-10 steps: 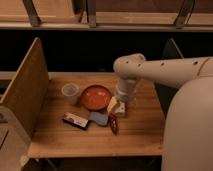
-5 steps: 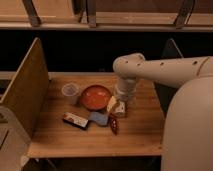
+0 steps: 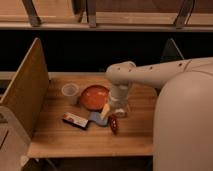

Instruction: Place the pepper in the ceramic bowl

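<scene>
We see the gripper (image 3: pixel 113 112), its fingers spread apart and holding nothing, just above the pepper (image 3: pixel 114 124). The pepper lies on the wooden table (image 3: pixel 60 140) near the ceramic bowl (image 3: pixel 94 96).

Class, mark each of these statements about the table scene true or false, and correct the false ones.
1. The pepper lies in the bowl. False: it lies on the table, outside it.
2. The cup stands left of the bowl. True.
3. The gripper hangs over the cup. False: it hangs by the pepper, right of the bowl.
4. The box lies left of the blue item. True.
</scene>
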`<state>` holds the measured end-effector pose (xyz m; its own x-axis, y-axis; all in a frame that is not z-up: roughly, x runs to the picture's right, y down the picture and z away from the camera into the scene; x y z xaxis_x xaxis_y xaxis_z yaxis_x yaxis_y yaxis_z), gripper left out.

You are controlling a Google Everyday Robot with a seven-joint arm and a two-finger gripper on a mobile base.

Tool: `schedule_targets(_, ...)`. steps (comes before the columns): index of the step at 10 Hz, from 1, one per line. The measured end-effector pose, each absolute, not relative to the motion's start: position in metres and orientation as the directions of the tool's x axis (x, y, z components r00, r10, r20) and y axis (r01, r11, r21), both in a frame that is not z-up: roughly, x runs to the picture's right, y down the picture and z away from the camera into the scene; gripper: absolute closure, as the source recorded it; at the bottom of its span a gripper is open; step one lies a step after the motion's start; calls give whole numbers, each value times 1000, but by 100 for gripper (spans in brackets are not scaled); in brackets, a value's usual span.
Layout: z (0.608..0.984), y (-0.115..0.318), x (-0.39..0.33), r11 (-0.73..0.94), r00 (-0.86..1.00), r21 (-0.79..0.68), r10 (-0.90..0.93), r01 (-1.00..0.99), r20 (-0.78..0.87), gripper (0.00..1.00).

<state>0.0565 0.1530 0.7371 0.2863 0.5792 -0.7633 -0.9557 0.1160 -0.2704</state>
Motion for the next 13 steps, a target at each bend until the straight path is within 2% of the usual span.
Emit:
schedule_targets(5,777,196,69,33,196,-207,494,-978,-847,20)
schedule_targets(10,821,205,58,-2,206,-237,489,-971,-847,20)
schedule_targets(13,832,206,60,-4,221,-259,509,-966,-832,20)
